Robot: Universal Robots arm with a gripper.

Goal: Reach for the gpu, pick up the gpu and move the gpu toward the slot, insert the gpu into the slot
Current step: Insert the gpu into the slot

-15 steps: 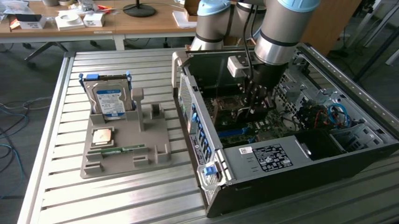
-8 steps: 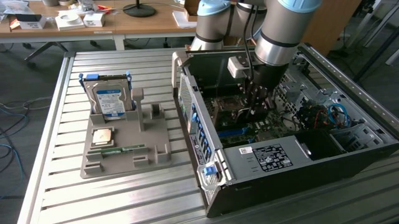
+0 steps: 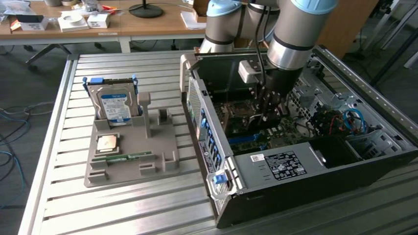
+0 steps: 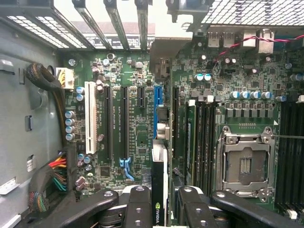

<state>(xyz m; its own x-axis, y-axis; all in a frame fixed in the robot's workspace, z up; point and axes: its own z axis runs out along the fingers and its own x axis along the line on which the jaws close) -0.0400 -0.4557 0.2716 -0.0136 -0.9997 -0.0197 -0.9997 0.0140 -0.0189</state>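
Clamping the gpu (image 4: 158, 190) edge-on between its two dark fingers (image 4: 138, 204), the tool (image 4: 159, 209) hanging inside the open computer case (image 3: 274, 166) over the green motherboard (image 4: 137, 133), with the card running straight outward from the fingertips and its long axis lying along the long black slot (image 4: 175, 123) just beside its far end. Showing as a thin dark card seen on edge, with a pale strip along one face, a small green logo near the fingers and a blue connector strip (image 4: 158, 97) lying in line beyond its far end; not yet looking seated in the slot.
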